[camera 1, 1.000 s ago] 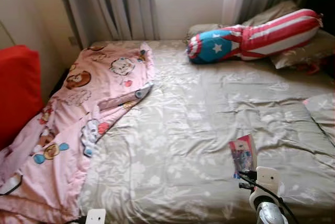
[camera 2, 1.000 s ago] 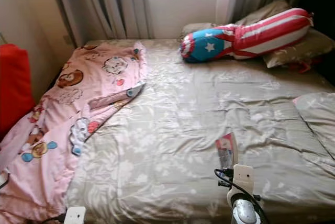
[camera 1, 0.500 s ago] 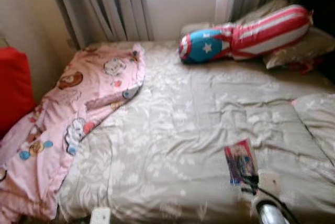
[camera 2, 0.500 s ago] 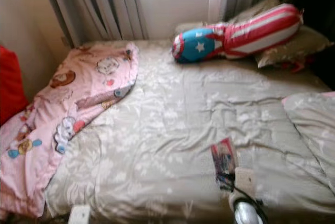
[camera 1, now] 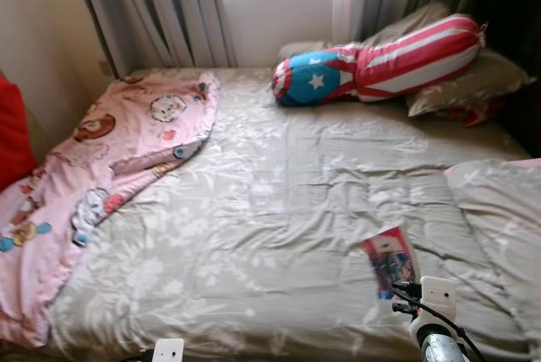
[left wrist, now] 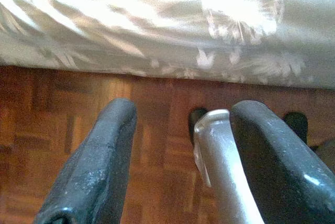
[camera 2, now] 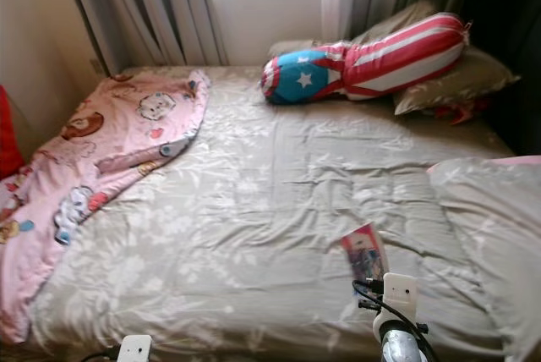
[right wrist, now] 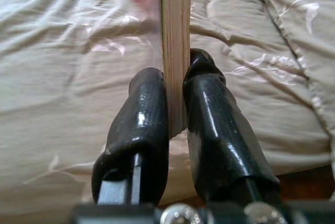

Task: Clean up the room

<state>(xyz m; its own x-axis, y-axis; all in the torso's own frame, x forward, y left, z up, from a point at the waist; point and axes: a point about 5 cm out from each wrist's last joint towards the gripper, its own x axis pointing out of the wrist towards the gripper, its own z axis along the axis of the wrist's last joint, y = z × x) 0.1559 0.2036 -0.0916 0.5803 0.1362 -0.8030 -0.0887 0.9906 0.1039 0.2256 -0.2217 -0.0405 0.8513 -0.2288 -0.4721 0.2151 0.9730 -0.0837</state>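
The right gripper (right wrist: 175, 96) is clamped on a thin book (camera 1: 389, 261) — its two black fingers (right wrist: 144, 124) press the covers from either side, with the cream page edge (right wrist: 175, 35) standing between them. In the head views the book hangs over the near right part of the bed (camera 1: 279, 210), its colourful cover facing left and its long axis running away from the robot toward the head of the bed, leaning slightly left. The bed wears a beige floral bedspread (camera 2: 237, 201). A pink cartoon-print blanket (camera 1: 93, 167) lies along the bed's left side and spills over its edge. At the far end a star-and-stripes bolster (camera 1: 380, 62) rests against beige pillows (camera 1: 469, 87), with grey curtains (camera 1: 161, 7) behind.

The left gripper (left wrist: 180, 145) hangs low beside the bed with its jaws apart — between them shows wooden parquet floor (left wrist: 63, 109).
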